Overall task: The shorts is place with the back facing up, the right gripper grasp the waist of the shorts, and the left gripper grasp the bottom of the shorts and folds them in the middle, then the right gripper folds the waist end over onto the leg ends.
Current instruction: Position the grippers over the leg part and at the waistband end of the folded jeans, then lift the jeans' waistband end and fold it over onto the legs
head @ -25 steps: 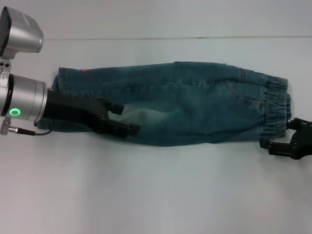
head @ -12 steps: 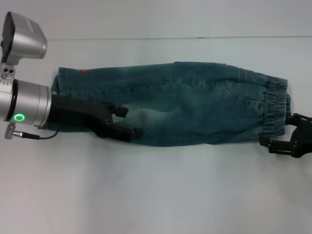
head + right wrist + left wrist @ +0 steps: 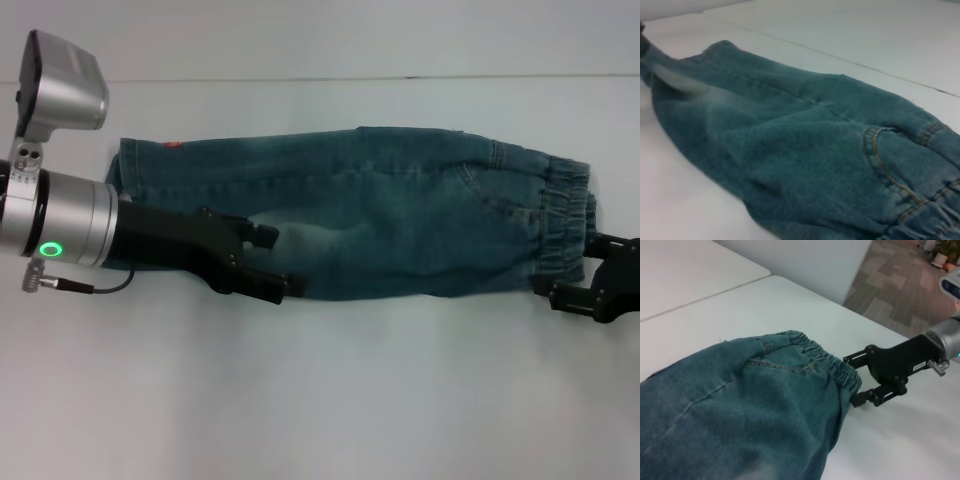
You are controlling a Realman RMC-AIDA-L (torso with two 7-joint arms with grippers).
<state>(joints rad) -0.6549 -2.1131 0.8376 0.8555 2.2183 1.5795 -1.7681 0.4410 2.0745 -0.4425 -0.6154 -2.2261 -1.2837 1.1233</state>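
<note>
**A:** so where's everything sitting?

**B:** the blue faded-wash denim shorts point(image 3: 380, 215) are already folded lengthwise on the white table point(image 3: 320, 400), long axis running across in front of me; the puckered elastic waist of the shorts point(image 3: 568, 225) is at my right, the plain stitched leg ends point(image 3: 125, 165) at my left

**A:** and your claws?

**B:** my right gripper point(image 3: 590, 270), the black two-finger claw, sits just beside the waist's near corner, fingers spread, holding nothing; my left gripper point(image 3: 270, 262), the black claw with the thin cable, hovers over the near edge around mid-length, also apart and empty

**A:** next?

**B:** I'd guess right grabs the waist and carries it leftward onto the hems; it's the nearer arm; no containers here
</note>
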